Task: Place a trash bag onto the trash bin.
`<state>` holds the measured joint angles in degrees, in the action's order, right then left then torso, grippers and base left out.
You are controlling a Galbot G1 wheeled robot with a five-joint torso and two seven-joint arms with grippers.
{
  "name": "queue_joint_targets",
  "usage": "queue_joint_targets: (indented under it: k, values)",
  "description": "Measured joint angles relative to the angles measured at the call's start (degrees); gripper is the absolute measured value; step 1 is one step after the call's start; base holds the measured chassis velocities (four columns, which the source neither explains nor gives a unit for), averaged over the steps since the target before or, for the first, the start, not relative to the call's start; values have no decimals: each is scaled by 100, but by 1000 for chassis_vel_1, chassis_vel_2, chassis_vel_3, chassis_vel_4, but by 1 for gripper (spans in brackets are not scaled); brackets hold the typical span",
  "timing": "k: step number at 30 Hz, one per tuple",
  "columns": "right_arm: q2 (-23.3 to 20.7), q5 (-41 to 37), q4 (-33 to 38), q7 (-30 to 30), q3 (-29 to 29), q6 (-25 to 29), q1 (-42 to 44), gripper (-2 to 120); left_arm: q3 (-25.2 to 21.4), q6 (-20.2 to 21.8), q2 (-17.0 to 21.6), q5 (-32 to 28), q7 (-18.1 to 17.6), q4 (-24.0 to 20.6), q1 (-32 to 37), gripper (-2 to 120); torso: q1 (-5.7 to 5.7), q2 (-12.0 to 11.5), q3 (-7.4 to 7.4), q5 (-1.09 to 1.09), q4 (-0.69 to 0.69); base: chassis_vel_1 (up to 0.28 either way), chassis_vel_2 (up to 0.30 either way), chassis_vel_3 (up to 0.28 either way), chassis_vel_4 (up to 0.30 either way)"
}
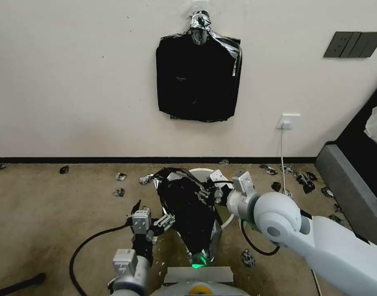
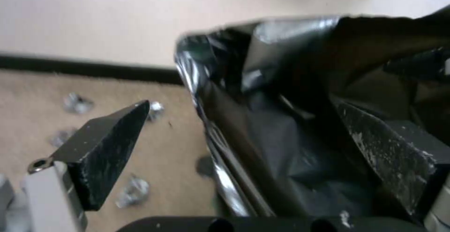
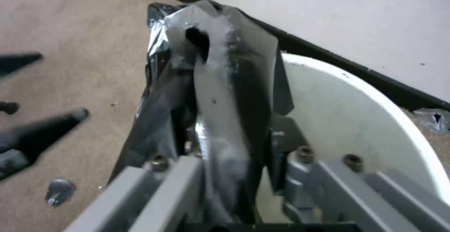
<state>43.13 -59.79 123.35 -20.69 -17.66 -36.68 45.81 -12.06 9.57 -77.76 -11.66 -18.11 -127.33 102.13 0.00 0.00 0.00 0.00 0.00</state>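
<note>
One trash bag (image 1: 188, 205) hangs over the one white trash bin's (image 1: 201, 172) near rim, pinched in the right gripper (image 1: 211, 190), while the left gripper (image 1: 155, 222) stands wide beside it.

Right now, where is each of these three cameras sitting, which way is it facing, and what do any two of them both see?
Head view: on the robot's head, facing forward and down at floor and wall; both arms show.
Left wrist view: on the left arm, facing the trash bag; left gripper fingers spread.
Right wrist view: on the right arm, facing the trash bin; right gripper clamps the bag.
Shared: all three show the bag.
</note>
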Motion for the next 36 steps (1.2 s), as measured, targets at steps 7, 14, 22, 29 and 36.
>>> queue_joint_targets:
  k: [7,14,22,29,36]
  values:
    - [-87,-33,-115,8,76,12,76,0,275,477,31,-446,-407,357,-636,100,0,0,0,0,0,0,0,0,0]
    - [-129,-39,-174,53,119,24,165,0,575,868,-14,-844,-677,700,-1093,100,0,0,0,1,0,0,0,0,0]
    - [-163,-33,-196,86,132,30,171,0,816,1535,-179,-1440,-1462,924,-1752,100,0,0,0,1,0,0,0,0,0]
    - [-189,-13,-243,132,156,43,178,0,999,2287,-315,-1725,-2365,1183,-2213,100,0,0,0,0,0,0,0,0,0]
    - [-184,-2,-263,144,164,56,189,0,1095,2482,-392,-2082,-2747,1325,-2497,80,0,0,0,1,0,0,0,0,0]
